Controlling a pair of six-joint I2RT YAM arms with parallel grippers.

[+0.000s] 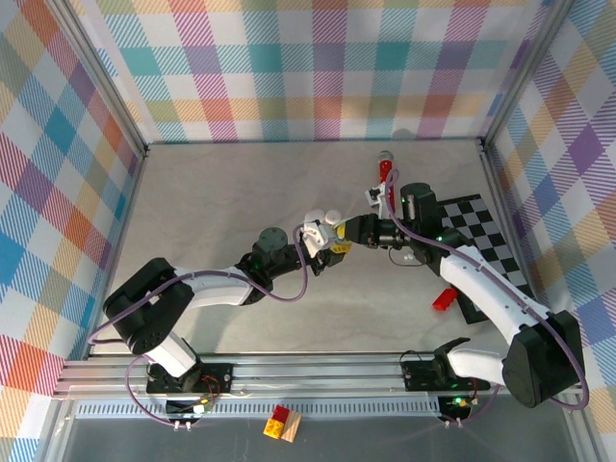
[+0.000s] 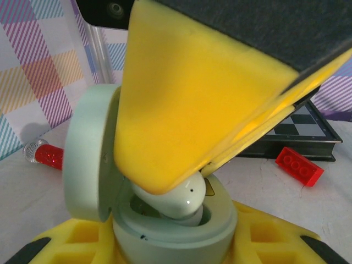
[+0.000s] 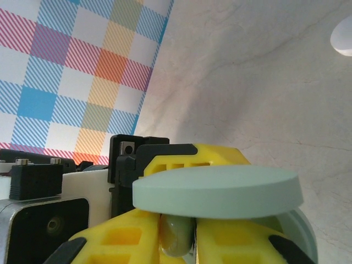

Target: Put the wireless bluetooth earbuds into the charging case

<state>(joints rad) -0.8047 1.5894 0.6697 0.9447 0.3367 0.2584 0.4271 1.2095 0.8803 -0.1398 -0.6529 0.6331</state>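
The charging case (image 2: 176, 234) is pale mint and pebble-shaped. Its lid (image 2: 88, 159) stands open to the left, and my left gripper (image 2: 176, 245) is shut on the base from both sides. My right gripper (image 3: 177, 237) is shut on one pale earbud (image 2: 184, 198), whose lower end sits in a well of the case. In the right wrist view the earbud (image 3: 177, 239) shows between the yellow fingers, just under the lid (image 3: 217, 192). From above, the two grippers meet at mid-table: left gripper (image 1: 316, 241), right gripper (image 1: 348, 231).
A red cylinder with a silver cap (image 1: 385, 166) lies behind the right arm. A checkered board (image 1: 481, 226) and a red brick (image 1: 444, 298) lie at the right. A pale rounded object (image 3: 344, 36) rests farther off on the table.
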